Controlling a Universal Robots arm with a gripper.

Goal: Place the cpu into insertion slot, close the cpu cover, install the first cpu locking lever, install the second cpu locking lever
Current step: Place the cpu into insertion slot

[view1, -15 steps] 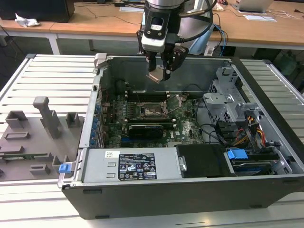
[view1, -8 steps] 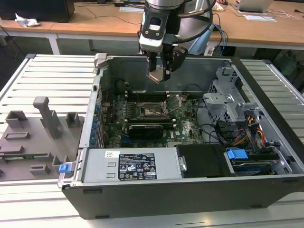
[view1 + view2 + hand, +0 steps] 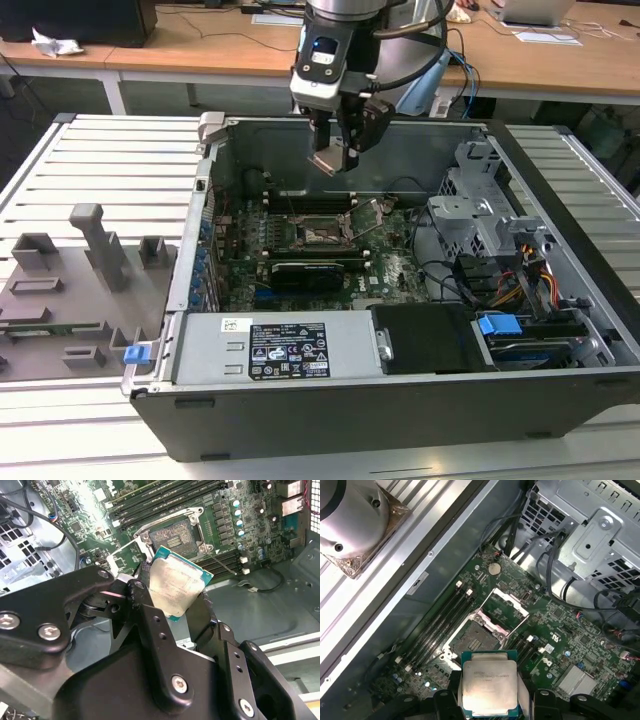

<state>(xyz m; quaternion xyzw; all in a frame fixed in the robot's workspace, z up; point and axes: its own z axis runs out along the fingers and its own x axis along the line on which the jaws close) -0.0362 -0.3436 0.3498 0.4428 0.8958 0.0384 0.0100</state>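
Observation:
My gripper [image 3: 337,150] hangs above the open computer case, shut on the cpu [image 3: 327,163] by two opposite edges. In both wrist views the cpu [image 3: 176,585] [image 3: 489,685] shows its dull silver top and green edge between the black fingers [image 3: 141,580]. The chip is tilted and held well above the motherboard. The insertion slot [image 3: 318,233] [image 3: 173,536] [image 3: 474,641] lies open below it, with a dark centre and a metal rim. The cpu cover [image 3: 503,610] stands swung up from the slot's edge nearest the drive cage. A thin locking lever [image 3: 223,565] sticks out beside the slot.
Long black memory slots [image 3: 437,625] run beside the socket. A grey drive cage [image 3: 470,215] and loose cables [image 3: 555,575] sit at the exterior view's right. The power supply [image 3: 272,350] lines the case's front. A grey fixture plate [image 3: 70,290] lies outside, at the left.

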